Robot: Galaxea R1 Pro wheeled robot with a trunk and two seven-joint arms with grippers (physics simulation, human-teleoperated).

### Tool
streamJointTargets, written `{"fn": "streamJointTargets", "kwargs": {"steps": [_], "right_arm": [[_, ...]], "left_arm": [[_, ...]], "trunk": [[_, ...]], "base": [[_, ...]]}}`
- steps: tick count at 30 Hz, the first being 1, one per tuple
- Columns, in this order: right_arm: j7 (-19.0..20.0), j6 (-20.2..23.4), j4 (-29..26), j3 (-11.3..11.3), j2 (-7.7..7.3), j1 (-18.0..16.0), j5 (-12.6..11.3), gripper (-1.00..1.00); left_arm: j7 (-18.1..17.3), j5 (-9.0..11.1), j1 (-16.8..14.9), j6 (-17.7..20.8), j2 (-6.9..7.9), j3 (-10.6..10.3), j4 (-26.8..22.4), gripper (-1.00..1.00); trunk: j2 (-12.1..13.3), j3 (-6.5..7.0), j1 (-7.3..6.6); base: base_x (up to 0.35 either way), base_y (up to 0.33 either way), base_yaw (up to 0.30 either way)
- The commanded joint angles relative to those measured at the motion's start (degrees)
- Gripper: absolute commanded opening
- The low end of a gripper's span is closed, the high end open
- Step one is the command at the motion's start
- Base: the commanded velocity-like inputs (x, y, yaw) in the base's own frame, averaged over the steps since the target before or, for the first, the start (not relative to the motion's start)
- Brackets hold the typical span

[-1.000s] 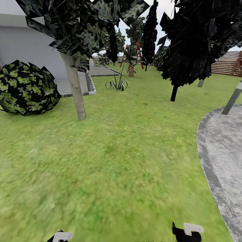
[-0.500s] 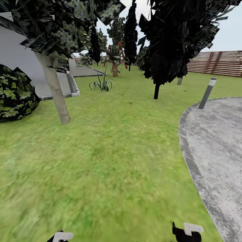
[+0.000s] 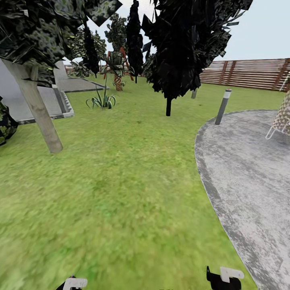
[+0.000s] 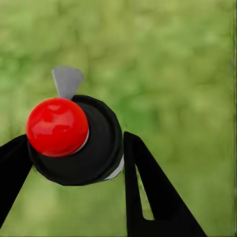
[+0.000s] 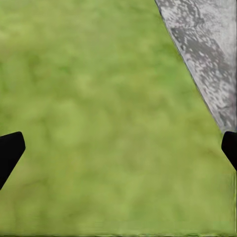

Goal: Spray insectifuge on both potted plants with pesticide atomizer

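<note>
Left end effector [image 4: 74, 163] clamps atomizer [image 4: 74, 140]; right end effector [image 5: 118, 148] spread wide.

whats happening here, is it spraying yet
Not yet. The robot is out on the lawn beside the round grey patio. Its left hand is shut on the atomizer, red knob on top. The right hand hangs open over the grass. A low spiky green plant sits far ahead, near the paving.
</note>
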Motion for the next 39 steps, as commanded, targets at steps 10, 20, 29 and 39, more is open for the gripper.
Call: {"fn": "streamJointTargets", "kwargs": {"steps": [10,20,29,39], "right_arm": [[-0.15,-0.16,0.07,-0.35,0.01,-0.05,0.44,1.00],[-0.15,-0.16,0.08,-0.35,0.01,-0.05,0.44,1.00],[-0.15,-0.16,0.07,-0.35,0.01,-0.05,0.44,1.00],[-0.15,-0.16,0.08,-0.35,0.01,-0.05,0.44,1.00]], "left_arm": [[0.01,-0.21,-0.01,-0.24,-0.06,0.03,0.02,-1.00],[0.01,-0.17,0.00,-0.22,-0.07,0.03,0.03,-1.00],[-0.12,-0.62,0.02,-0.15,-0.27,0.03,0.09,-1.00],[-0.13,-0.59,0.01,-0.15,-0.33,0.03,0.03,-1.00]], "trunk": [[-0.02,-0.05,-0.01],[-0.02,-0.05,-0.01],[-0.02,-0.05,-0.01],[-0.02,-0.05,-0.01]], "base": [[0.000,0.000,-0.300],[0.000,0.000,-0.300],[0.000,0.000,-0.300],[0.000,0.000,-0.300]]}}
